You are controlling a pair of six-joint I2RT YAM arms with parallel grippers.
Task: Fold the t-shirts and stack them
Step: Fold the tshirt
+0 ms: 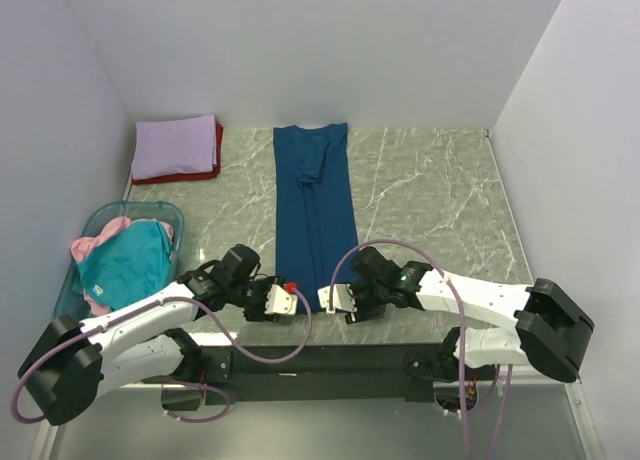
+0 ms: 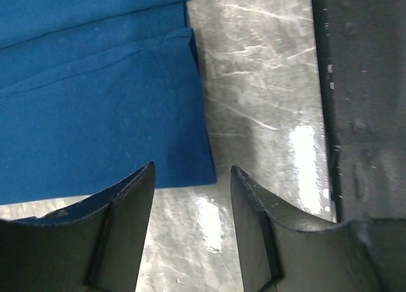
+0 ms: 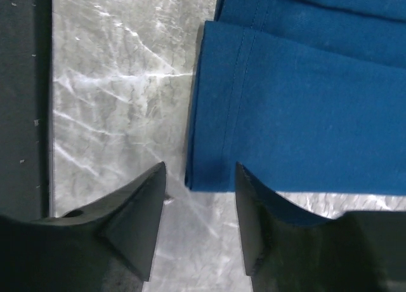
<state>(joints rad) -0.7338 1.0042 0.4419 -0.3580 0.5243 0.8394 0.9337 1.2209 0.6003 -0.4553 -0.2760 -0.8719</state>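
A dark blue t-shirt (image 1: 315,210), folded into a long narrow strip, lies down the middle of the table. My left gripper (image 1: 296,296) and right gripper (image 1: 326,296) sit at its near hem, one at each corner. In the left wrist view the left gripper (image 2: 192,171) is open, and the shirt's (image 2: 95,114) corner ends just past the fingertips. In the right wrist view the right gripper (image 3: 200,168) is open around the other corner of the shirt (image 3: 304,114). A folded lavender t-shirt (image 1: 175,145) lies on a red one (image 1: 217,155) at the back left.
A translucent blue basket (image 1: 100,220) at the left edge holds a teal t-shirt (image 1: 125,260) and a pink one (image 1: 95,245). The marble table (image 1: 430,200) is walled in on three sides. Its dark front edge (image 2: 361,114) (image 3: 22,114) runs right beside both grippers.
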